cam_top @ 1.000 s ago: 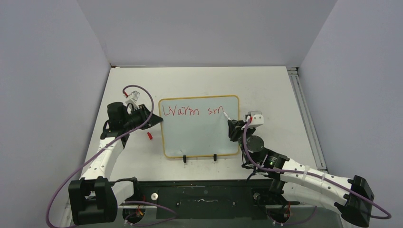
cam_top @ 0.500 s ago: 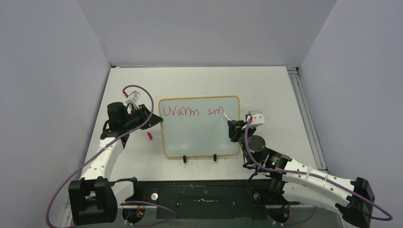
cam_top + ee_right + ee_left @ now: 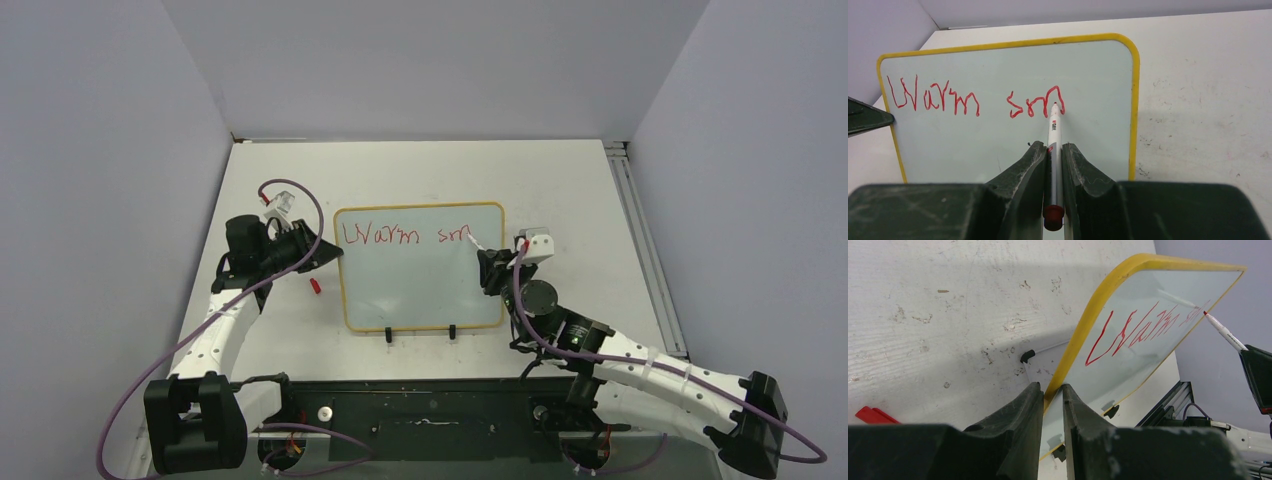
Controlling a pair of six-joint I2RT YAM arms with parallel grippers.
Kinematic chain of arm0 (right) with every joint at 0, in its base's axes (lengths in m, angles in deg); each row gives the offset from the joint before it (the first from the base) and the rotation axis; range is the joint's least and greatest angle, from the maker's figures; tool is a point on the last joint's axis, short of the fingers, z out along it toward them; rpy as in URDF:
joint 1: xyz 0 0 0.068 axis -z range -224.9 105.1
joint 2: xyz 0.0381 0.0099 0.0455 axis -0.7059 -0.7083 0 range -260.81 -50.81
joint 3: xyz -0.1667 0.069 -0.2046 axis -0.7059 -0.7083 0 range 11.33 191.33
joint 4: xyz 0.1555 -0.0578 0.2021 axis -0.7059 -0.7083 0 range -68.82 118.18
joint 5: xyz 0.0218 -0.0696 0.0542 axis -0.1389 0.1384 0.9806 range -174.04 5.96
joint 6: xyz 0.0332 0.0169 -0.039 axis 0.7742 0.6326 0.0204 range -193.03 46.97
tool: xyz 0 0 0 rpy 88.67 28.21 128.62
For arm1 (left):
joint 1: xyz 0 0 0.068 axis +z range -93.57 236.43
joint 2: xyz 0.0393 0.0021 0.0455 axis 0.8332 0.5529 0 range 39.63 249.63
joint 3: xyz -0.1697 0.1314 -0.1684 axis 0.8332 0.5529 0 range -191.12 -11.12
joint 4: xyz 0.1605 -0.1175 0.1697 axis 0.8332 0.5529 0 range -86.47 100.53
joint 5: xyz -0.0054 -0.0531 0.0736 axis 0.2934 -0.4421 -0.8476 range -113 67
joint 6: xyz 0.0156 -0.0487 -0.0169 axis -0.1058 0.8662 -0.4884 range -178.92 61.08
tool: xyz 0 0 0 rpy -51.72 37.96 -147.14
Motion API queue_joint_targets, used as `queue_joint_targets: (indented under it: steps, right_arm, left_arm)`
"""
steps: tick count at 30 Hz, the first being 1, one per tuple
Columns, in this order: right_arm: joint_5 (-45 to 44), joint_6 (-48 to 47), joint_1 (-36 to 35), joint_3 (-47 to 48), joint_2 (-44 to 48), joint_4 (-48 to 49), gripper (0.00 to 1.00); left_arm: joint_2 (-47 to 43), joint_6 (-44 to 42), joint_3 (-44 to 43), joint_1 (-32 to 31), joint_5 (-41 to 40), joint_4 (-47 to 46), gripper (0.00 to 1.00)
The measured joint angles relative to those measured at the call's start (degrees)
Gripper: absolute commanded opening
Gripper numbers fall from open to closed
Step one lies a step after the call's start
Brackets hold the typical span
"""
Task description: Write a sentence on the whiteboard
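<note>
Pinching the whiteboard point(image 3: 420, 290), the left gripper point(image 3: 1052, 400) grips its left edge. Right gripper point(image 3: 1053, 160) clamps a marker point(image 3: 1054, 131) — tip at the sentence point(image 3: 966, 103), "Warm sm".

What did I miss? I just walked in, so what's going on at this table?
The left fingers clamp the whiteboard by its left edge, holding it tilted up. The right fingers hold a marker, its tip at the end of the sentence, which reads only "Warm sm" so far. A small red piece, perhaps the cap, lies on the table beside the board.
</note>
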Motion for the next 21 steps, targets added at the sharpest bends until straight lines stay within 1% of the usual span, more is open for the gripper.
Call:
queue_joint_targets:
  steps: [21]
  right_arm:
    - [-2.40, -1.92, 1.09, 0.00, 0.09, 1.92, 0.05]
  left_arm:
    - [0.00, -0.31, -0.02, 0.00, 0.00, 0.02, 0.19]
